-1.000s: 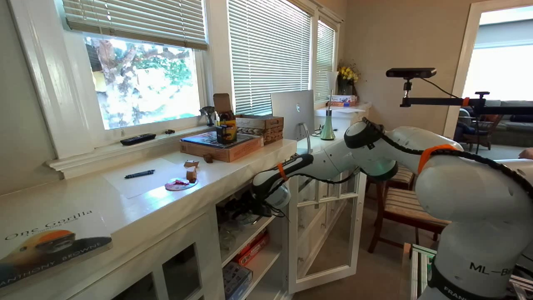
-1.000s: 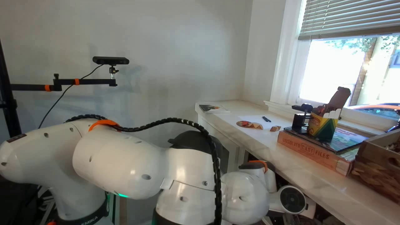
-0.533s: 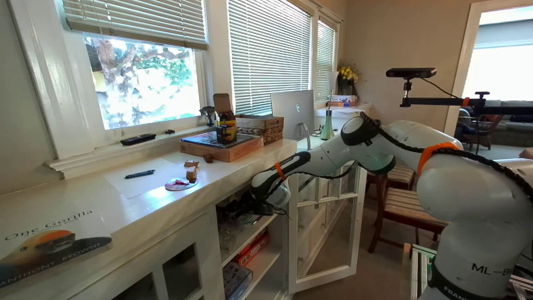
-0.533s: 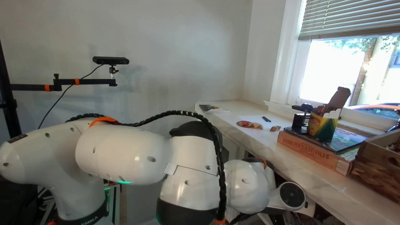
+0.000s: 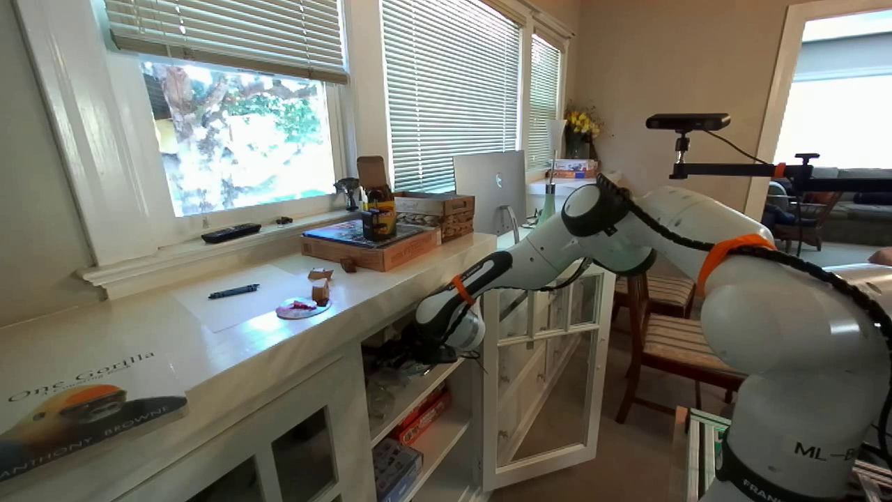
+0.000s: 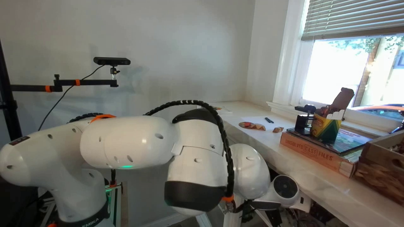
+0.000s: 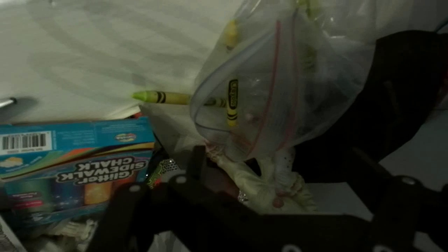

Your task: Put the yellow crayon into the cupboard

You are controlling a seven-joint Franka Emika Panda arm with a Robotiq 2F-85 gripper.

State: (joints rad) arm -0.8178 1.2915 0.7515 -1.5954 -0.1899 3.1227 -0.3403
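Jaws are spread wide inside the cupboard [image 5: 352, 418], nothing seen gripped in the wrist view. A loose yellowish crayon [image 7: 168, 97], likely the task's, is seen lying in there ahead of them, its rear end showing through a clear plastic bag [image 7: 283, 80]; another yellow crayon [image 7: 232, 105] is seen through the bag too, in or behind it can't be told. Placing is judged done, withdrawal left. Main risk: bag film could be snagged by a jaw tip on retreat, and bag plus crayon dragged towards the opening. Crayon could also be set rolling by a nudge, being round and light. Chalk box [image 7: 78, 168], close to the jaws, could be clipped by a sideways move. Robot wrist [image 5: 465, 333] could be knocked on the underside of the counter [image 5: 390, 300] if lifted too early.
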